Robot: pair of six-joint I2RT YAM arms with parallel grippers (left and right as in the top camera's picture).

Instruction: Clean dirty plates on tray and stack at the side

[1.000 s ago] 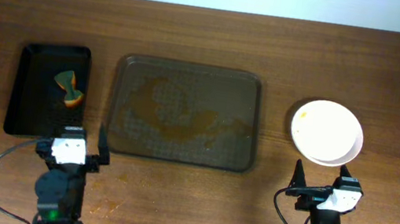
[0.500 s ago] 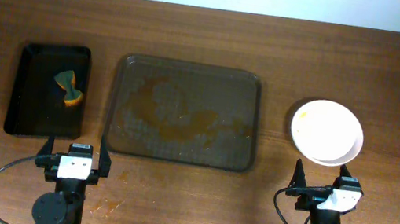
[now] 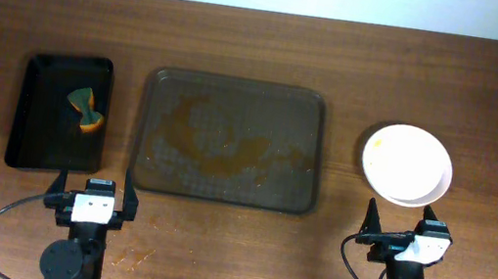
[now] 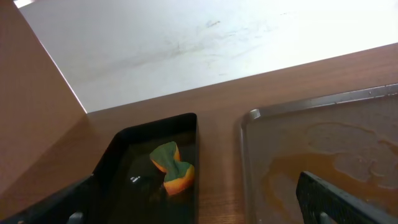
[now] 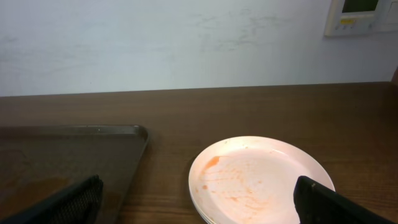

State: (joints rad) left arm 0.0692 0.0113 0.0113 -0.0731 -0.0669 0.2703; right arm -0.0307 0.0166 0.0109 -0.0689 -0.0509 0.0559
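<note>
The white plates (image 3: 407,163) sit stacked on the table right of the brown tray (image 3: 229,140); the top plate (image 5: 261,180) shows faint orange-red smears. The tray holds no plates, only a brownish sauce film; its edge shows in the left wrist view (image 4: 323,149) and the right wrist view (image 5: 68,155). My left gripper (image 3: 91,193) is open and empty at the table's front edge, below the gap between the black tray and the brown tray. My right gripper (image 3: 401,232) is open and empty just in front of the plate stack.
A smaller black tray (image 3: 60,111) stands left of the brown tray and holds an orange and green sponge (image 3: 85,109), which also shows in the left wrist view (image 4: 173,166). A white wall runs behind the table.
My left arm pulled back from the black tray's near corner and straightened at the front edge between one second and half a second ago. Nothing has moved since. The right arm is still.
</note>
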